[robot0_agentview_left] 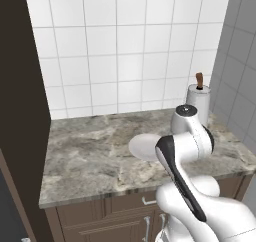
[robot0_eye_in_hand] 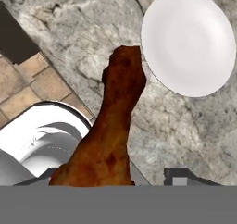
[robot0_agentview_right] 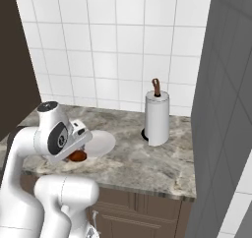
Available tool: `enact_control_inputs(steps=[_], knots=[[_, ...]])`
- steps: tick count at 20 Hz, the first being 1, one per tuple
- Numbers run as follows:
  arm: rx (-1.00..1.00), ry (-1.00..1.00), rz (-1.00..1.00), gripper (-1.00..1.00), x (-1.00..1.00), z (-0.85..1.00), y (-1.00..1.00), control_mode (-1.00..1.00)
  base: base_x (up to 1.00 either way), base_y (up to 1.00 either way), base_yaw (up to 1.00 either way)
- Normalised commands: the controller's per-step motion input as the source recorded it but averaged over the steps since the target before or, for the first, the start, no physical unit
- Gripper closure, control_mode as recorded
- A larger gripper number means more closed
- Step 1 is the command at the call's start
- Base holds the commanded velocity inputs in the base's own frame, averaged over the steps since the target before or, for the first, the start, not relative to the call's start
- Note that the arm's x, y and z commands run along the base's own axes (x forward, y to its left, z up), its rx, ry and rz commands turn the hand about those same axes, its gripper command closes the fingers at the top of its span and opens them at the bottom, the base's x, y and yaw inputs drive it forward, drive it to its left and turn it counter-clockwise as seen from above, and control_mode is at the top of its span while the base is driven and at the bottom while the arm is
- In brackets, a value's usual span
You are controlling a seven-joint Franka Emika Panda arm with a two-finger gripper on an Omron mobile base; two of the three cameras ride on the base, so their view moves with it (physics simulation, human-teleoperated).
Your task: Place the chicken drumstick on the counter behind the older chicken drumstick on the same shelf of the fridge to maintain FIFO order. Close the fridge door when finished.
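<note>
The claw (robot0_agentview_right: 78,151) hangs just above the mottled stone surface (robot0_agentview_left: 90,156) with the chicken drumstick (robot0_eye_in_hand: 109,135) clamped between its fingers, the meat rising straight out of the grip in the hand view. A white plate (robot0_eye_in_hand: 189,41) lies on the stone just beside the drumstick's far end. Back by the tiled wall stands a paper towel roll (robot0_agentview_right: 157,116), upright.

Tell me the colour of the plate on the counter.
The plate is plain white, clearest in the hand view.
</note>
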Motion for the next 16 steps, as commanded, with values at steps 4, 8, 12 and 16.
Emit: enact_control_inputs(steps=[4, 8, 12, 16], knots=[[0.0, -0.01, 0.0, 1.0, -0.16, 0.0, 0.0, 1.0, -0.71, 0.06, 0.0], [0.0, 0.0, 0.0, 1.0, 0.0, 0.0, 0.0, 1.0, -0.98, 0.43, 0.0], [0.0, 0.0, 0.0, 1.0, 0.0, 0.0, 0.0, 1.0, -0.86, 0.78, 0.0], [0.0, 0.0, 0.0, 1.0, 0.0, 0.0, 0.0, 1.0, -0.97, 0.56, 0.0]])
